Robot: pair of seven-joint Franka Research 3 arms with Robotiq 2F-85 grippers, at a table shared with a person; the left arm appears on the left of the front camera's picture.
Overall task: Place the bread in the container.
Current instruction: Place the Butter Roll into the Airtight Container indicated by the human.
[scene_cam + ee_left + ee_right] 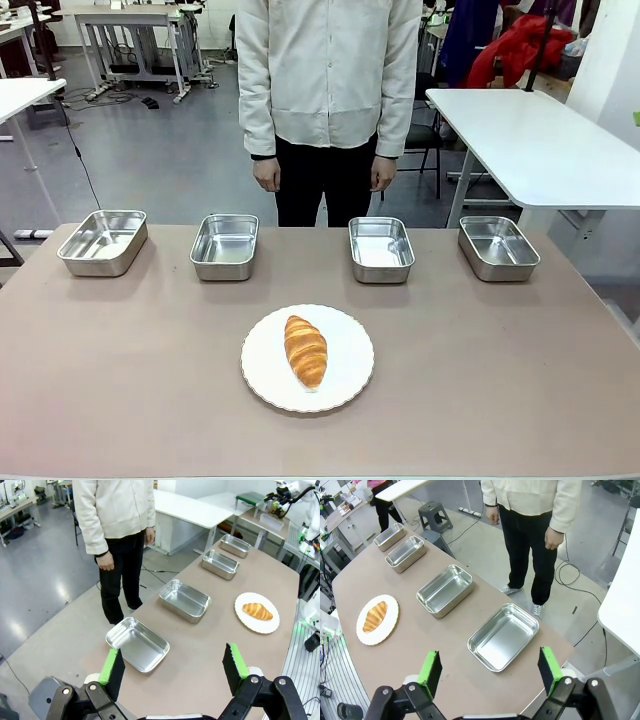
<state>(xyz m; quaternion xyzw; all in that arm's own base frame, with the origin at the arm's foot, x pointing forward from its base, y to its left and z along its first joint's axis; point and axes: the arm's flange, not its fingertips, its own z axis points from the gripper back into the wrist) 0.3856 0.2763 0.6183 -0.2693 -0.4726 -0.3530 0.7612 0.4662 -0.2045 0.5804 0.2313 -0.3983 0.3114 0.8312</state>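
Four steel pans stood in a row along the far side of the surface, all empty and alike, so which one was the intended container could not be told. The croissant lay untouched on a white scalloped plate nearer the robot, in front of the gap between the two middle pans. The left end effector hung released above its end of the surface, green pads wide apart with nothing between them. The right end effector was likewise spread and empty above the opposite end. A person stood behind the pans, hands down. The pickup would probably go best with the pads set across the croissant's thick middle. They should close gently, since the flaky crust looked easy to crush, then lift clear of the plate's rim.
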